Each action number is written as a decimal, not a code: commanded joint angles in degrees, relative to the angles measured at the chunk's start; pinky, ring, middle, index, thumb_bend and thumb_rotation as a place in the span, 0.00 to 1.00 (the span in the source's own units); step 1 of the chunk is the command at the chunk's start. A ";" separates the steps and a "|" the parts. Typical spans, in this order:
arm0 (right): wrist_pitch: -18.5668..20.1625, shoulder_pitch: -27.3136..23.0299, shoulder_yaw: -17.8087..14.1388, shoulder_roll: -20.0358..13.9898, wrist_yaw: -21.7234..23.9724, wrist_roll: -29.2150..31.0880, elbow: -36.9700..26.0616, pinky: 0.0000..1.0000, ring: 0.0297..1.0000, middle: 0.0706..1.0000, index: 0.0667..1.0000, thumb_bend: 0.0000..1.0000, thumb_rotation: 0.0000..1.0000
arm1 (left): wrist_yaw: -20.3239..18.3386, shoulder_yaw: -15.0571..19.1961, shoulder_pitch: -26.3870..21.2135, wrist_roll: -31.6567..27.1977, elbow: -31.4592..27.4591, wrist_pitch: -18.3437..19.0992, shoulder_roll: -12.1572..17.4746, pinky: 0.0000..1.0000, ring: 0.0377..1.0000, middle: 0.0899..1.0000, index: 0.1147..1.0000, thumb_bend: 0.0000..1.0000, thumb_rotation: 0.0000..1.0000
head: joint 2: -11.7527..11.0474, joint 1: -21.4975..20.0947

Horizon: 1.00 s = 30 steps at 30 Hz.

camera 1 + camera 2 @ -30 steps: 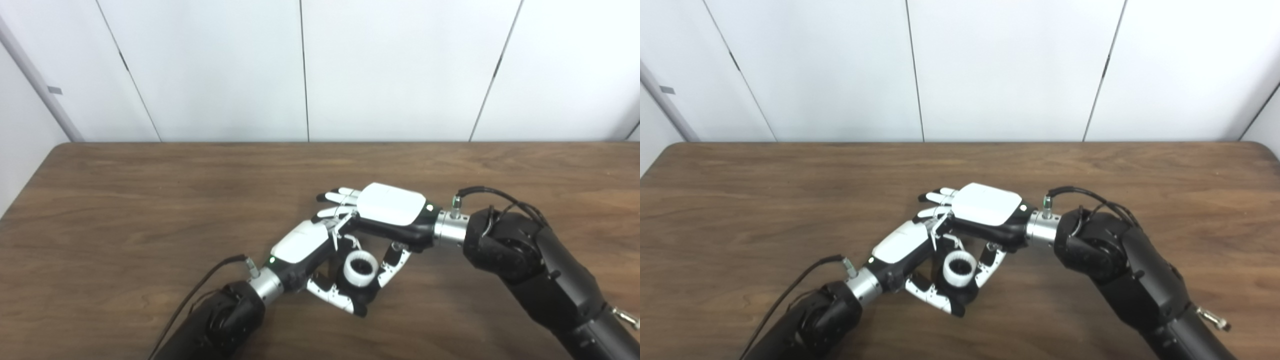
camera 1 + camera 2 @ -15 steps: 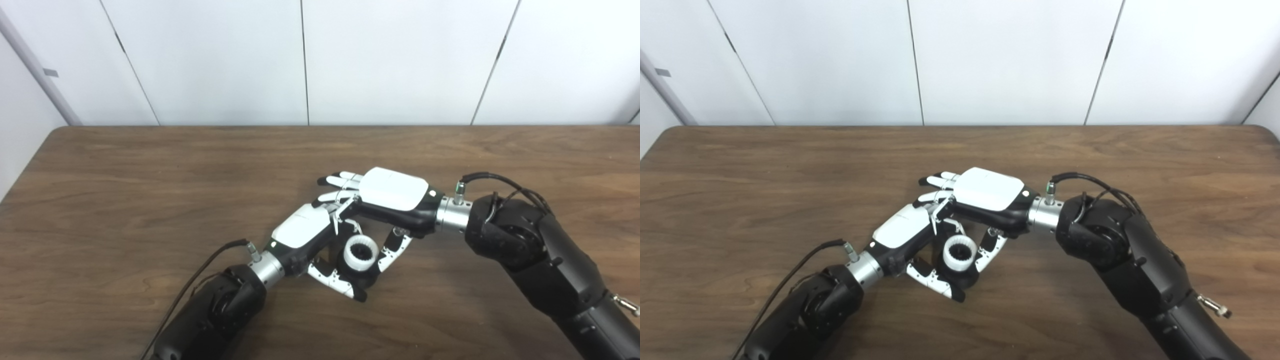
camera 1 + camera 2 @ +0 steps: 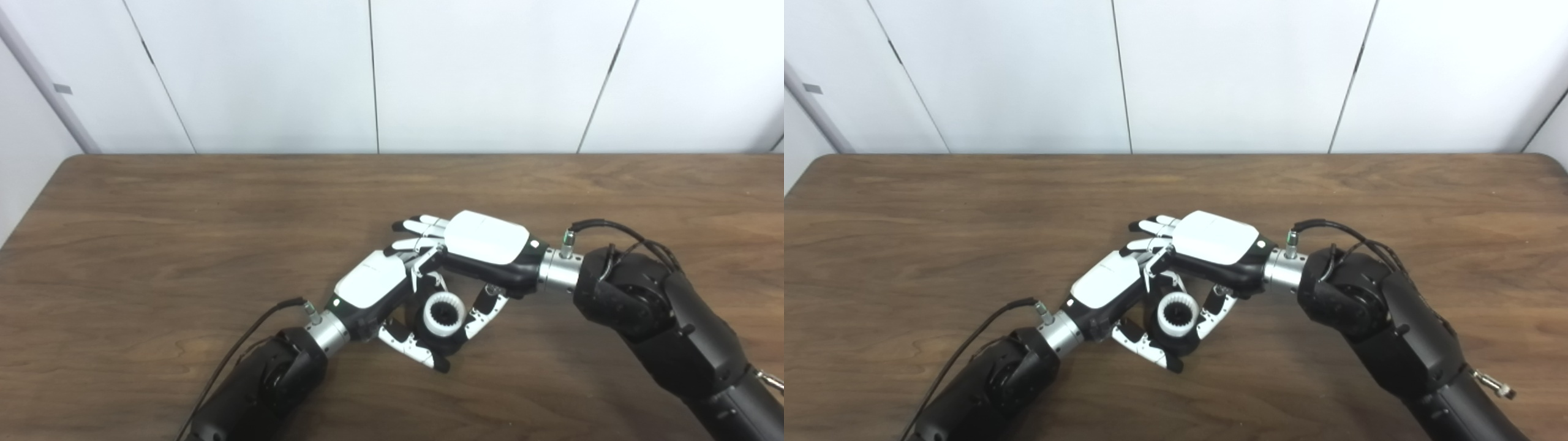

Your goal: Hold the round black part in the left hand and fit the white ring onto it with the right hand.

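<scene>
Compared with half a second ago, the right hand (image 3: 484, 248) sits a little lower and further right in both views, and its wrist has dropped toward the table (image 3: 153, 233); since the table edge and wall lines have not shifted over that interval, this is a move of the arm and not of the cameras. The white ring (image 3: 442, 313) now shows its toothed inner edge and dark centre more squarely to the cameras than it did before, and it sits slightly closer to the right hand's thumb. The left hand (image 3: 373, 288) has hardly changed place. It is closed around the round black part (image 3: 452, 343), of which only a dark rim shows below and beside the ring; its fingers curl over from the far side and its thumb reaches under from the near side. The ring sits on top of that black part, between the left thumb and the right thumb. The right hand lies palm down, just above and behind the ring, overlapping the left hand's fingers. Its fingers are stretched out flat to the left, apart from the ring, while its thumb angles down to touch or almost touch the ring's right side; whether it truly pinches the ring cannot be told.
</scene>
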 commanded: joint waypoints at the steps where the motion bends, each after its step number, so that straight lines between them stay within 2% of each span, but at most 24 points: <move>1: -0.18 0.43 1.57 -1.54 3.21 0.25 -0.01 1.00 1.00 0.89 0.45 0.52 0.15 | -0.37 -0.47 -1.79 3.05 1.11 0.66 0.20 1.00 1.00 0.86 0.41 0.52 0.05 | 0.01 0.14; 9: 0.08 0.52 1.95 -2.29 3.13 1.33 0.28 1.00 1.00 0.91 0.45 0.52 0.15 | 0.33 -0.95 -1.86 4.04 1.33 1.44 -0.03 1.00 1.00 0.86 0.41 0.52 0.05 | -0.03 0.27; 12: 0.28 0.19 1.83 -2.46 3.06 1.69 0.30 1.00 1.00 0.92 0.45 0.52 0.15 | 1.48 -1.38 -2.06 4.92 2.04 0.58 0.05 1.00 1.00 0.86 0.41 0.52 0.05 | -0.02 0.36; 19: 0.14 -0.18 1.97 -2.95 3.51 2.62 -0.32 1.00 1.00 0.93 0.46 0.52 0.15 | 3.46 -2.47 -2.49 7.90 3.35 1.65 0.39 1.00 1.00 0.84 0.41 0.52 0.05 | -0.01 0.47; 20: 0.22 -0.16 1.99 -2.99 3.61 2.72 -0.46 1.00 1.00 0.94 0.51 0.76 0.18 | 3.62 -2.52 -2.49 8.09 3.54 1.80 0.44 1.00 1.00 0.84 0.41 0.52 0.05 | -0.01 0.47; 21: 0.25 -0.15 2.01 -3.06 3.67 2.80 -0.56 1.00 1.00 0.94 0.55 0.90 0.20 | 3.88 -2.55 -2.50 8.22 3.80 1.86 0.48 1.00 1.00 0.84 0.41 0.52 0.05 | 0.01 0.40; 22: 0.25 -0.13 2.03 -3.11 3.69 2.93 -0.67 1.00 1.00 0.94 0.56 0.95 0.21 | 4.11 -2.52 -2.47 8.23 4.04 1.84 0.52 1.00 1.00 0.84 0.41 0.52 0.05 | 0.01 0.42; 24: 0.11 -0.18 2.08 -3.27 3.69 3.21 -0.79 1.00 1.00 0.94 0.58 0.99 0.22 | 4.13 -2.43 -2.34 8.15 4.18 2.04 0.65 1.00 1.00 0.84 0.42 0.52 0.05 | 0.17 0.40; 30: 0.13 -0.50 1.88 -3.85 4.07 4.56 -1.39 1.00 1.00 0.96 0.62 1.00 0.20 | 5.15 -2.56 -2.41 9.31 5.49 2.42 1.12 1.00 1.00 0.80 0.41 0.52 0.05 | -0.17 0.26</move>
